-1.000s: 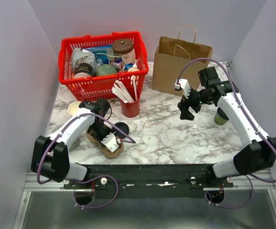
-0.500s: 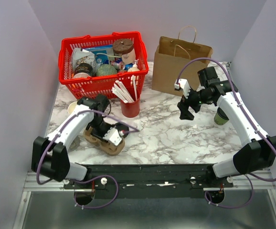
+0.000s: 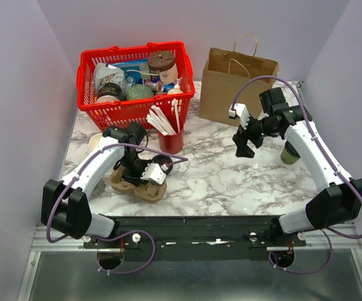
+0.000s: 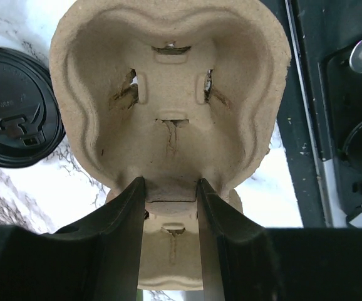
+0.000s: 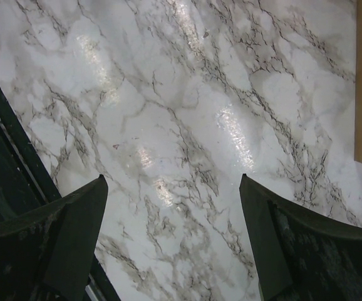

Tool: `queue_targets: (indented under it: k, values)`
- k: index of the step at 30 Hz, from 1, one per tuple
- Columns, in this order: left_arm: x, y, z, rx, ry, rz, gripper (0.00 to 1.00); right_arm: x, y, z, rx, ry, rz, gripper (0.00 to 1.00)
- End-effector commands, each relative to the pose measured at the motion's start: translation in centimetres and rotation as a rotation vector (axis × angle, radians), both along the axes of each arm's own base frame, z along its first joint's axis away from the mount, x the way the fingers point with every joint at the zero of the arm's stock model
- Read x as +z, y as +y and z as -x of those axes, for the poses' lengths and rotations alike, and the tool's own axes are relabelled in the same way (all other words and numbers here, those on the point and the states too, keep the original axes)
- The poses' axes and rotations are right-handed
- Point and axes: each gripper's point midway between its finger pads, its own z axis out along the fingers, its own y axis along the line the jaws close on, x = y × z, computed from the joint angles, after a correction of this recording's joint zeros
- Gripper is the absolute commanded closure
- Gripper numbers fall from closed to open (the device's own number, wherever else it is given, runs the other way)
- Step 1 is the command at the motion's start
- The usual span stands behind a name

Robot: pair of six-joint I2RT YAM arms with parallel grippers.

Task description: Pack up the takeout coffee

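The left gripper (image 4: 170, 188) pinches the middle ridge of a pulp carrier (image 4: 168, 94), one of its fingers (image 4: 121, 238) pressed to each side of the ridge, at the front left of the marble table (image 3: 212, 175). A loose black lid (image 4: 15, 110) sits just beside the carrier. The right gripper (image 5: 171, 180) hovers over bare marble near the bag (image 3: 234, 88), its fingers spread wide with nothing between them. The coffee (image 3: 289, 153) stands upright near the table's right edge, just beside the right arm (image 3: 315, 157) and partly hidden by it, well apart from the carrier
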Motion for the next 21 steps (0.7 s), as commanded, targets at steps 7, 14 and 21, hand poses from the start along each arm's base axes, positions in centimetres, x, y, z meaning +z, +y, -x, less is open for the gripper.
queue_targets:
  k: [7, 14, 21]
  values:
    - [1.5, -0.3, 1.4, 0.192, 0.141, -0.019, 1.0, 1.1, 0.9, 0.1, 0.032, -0.009, -0.04, 0.05]
    - [2.1, 1.1, 3.0, 0.199, 0.169, -0.076, 1.0, 1.0, 1.2, 0.7, 0.033, 0.005, -0.058, 0.05]
    - [1.8, 3.6, 3.7, 0.179, 0.06, -0.18, 1.0, 1.3, 1.4, 0.6, 0.032, 0.011, -0.073, 0.05]
